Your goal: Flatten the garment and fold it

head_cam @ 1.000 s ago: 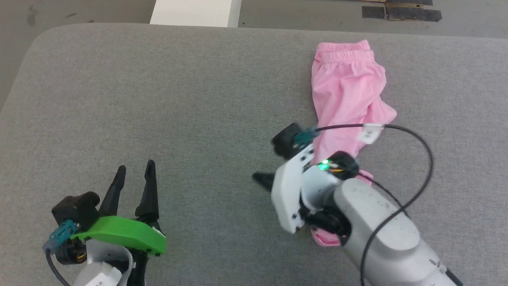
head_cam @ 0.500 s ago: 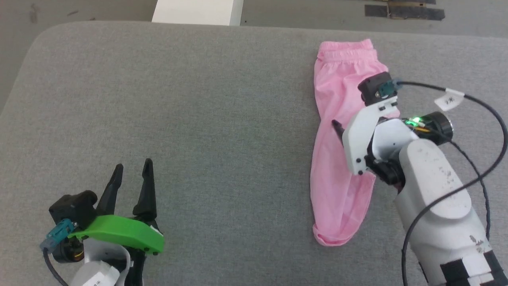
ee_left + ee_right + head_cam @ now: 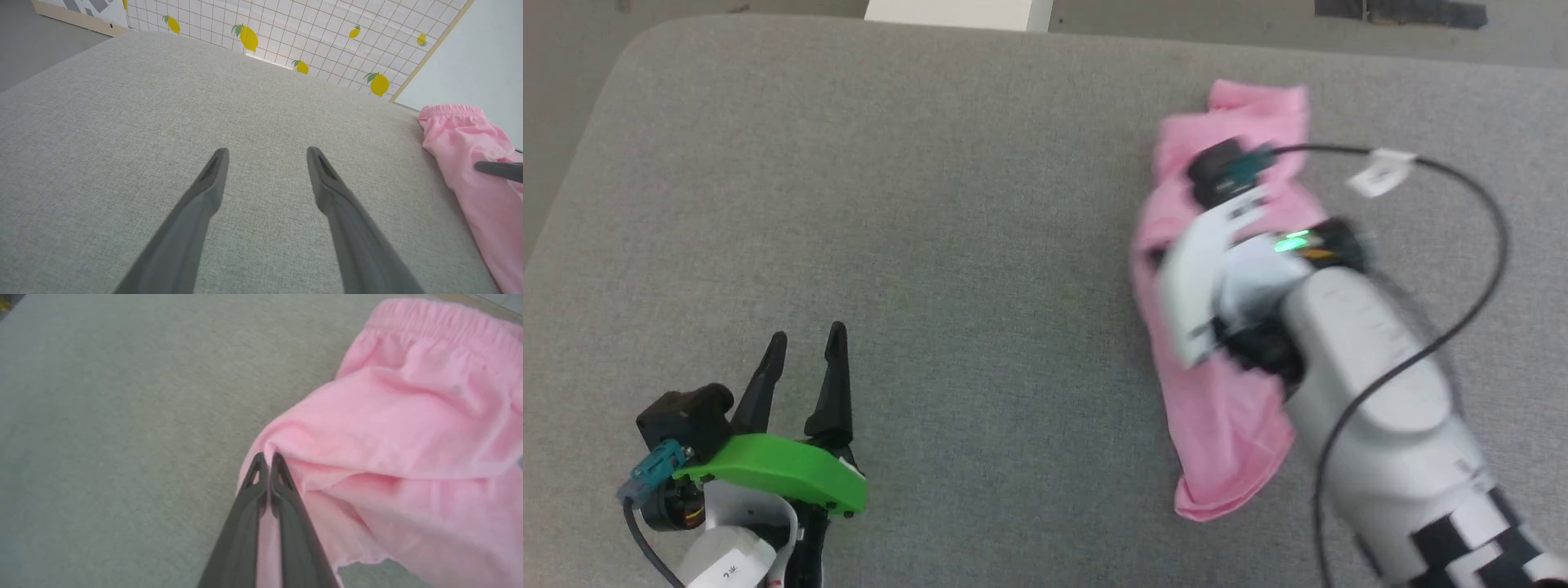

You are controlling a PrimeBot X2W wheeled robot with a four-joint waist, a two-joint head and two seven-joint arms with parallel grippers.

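One pink garment (image 3: 1225, 425), no neat fold yet: it lies in a long rumpled strip down the right side of the head view, on a grey padded surface (image 3: 931, 204). Its gathered waistband (image 3: 441, 318) points toward the top of the frame and its other end sits near the lower right.

The right gripper (image 3: 267, 457), at the lower middle of its own wrist view, has its two dark fingers pressed together at a raised ridge of cloth on the strip's left edge, apparently pinching that ridge. In the head view the pale right arm lies blurred over the middle of the garment and hides much of it.

The left gripper (image 3: 807, 333) hovers at the lower left of the head view, fingers spread wide and holding nothing, well apart from the cloth. From its wrist view the garment shows at the right edge of the frame, with a lemon-patterned panel (image 3: 286, 32) across the top.

Judged from these pictures, the work is at an early stage. The cloth is bunched and doubled over itself, with creases across its upper half, so flattening is not finished and the folding proper has not begun. What is left appears to be drawing the pinched edge outward to spread the fabric, smoothing it, then folding.
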